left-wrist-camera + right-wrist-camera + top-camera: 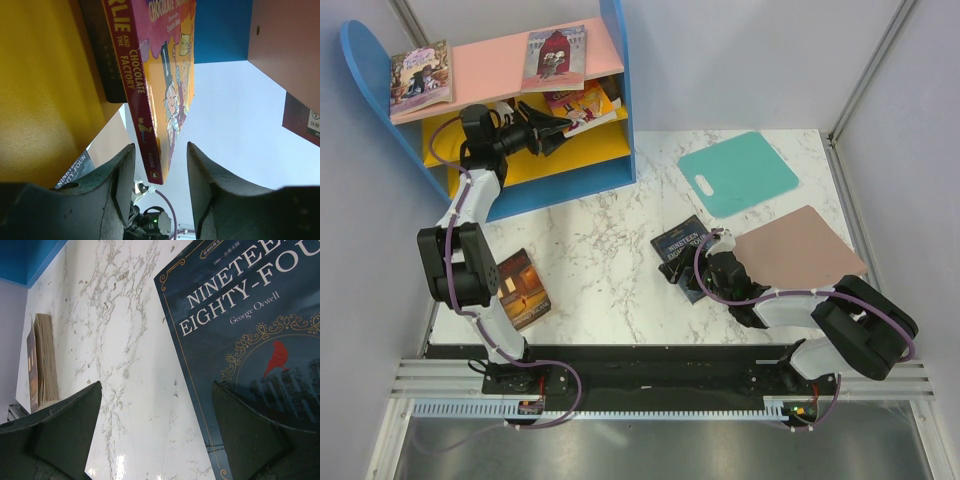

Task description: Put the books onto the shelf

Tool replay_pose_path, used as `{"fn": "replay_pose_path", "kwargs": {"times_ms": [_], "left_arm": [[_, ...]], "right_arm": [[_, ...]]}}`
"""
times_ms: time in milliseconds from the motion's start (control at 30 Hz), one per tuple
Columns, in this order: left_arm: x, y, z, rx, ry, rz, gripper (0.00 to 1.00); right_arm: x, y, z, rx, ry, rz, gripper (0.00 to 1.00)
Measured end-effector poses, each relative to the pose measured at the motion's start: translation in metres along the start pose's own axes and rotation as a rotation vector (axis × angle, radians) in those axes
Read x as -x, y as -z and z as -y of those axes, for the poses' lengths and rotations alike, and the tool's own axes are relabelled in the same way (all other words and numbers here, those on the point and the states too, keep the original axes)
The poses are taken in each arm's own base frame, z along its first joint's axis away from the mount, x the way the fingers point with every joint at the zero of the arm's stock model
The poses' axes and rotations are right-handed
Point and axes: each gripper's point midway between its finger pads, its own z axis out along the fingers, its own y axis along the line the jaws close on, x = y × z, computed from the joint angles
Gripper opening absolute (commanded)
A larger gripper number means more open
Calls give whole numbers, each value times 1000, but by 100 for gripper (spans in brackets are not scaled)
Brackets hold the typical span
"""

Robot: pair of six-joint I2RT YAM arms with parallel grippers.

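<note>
The purple-and-yellow Roald Dahl book (150,100) sits on the yellow lower board of the shelf (617,100), with a dark book (102,55) between it and the board; its spine corner juts out between the left fingers (120,185), which stand parted on either side of that corner with a thin gap on each side, pinching nothing. On the desk (600,230) the navy Nineteen Eighty-Four book (250,320) lies flat beneath the right fingers (65,430), spread wide, one over bare marble and one over the cover; whether that one touches the cover cannot be told. A brown-orange book (523,290) lies flat near the left arm's base, well apart from both pairs of fingers; a purple-covered book (420,78) and a dark red book (555,55) rest on the pink top board. The left wrist view cuts off the Dahl title at the top edge and shows only the dark book's edge; the right wrist view runs the navy book's title out of frame.
</note>
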Motion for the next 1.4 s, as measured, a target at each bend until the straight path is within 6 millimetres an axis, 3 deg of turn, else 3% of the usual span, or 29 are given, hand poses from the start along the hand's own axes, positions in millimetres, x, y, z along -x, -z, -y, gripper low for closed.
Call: {"fn": "replay_pose_path", "kwargs": {"times_ms": [100,200,233,333,500,833,1100,1400], "left_arm": [[-1,0,-1,5,-2,-4,51],[-2,1,-2,6,-8,-10,39],[-3,1,-3,9,-7,-12,28],[-5,2,-5,18,-4,-14,14],[-6,4,-6,26,-5,-6,2],[-7,4,-2,26,-8,-8,2],[-10,-3,25,-12,-46,-21,8],[-9,-10,26,-20,-36,-26,11]], "right_arm": [[0,0,0,0,0,0,98],[0,0,0,0,0,0,98],[0,0,0,0,0,0,98],[0,0,0,0,0,0,98],[0,0,0,0,0,0,98],[0,0,0,0,0,0,98],[0,0,0,0,0,0,98],[0,0,0,0,0,0,98]]}}
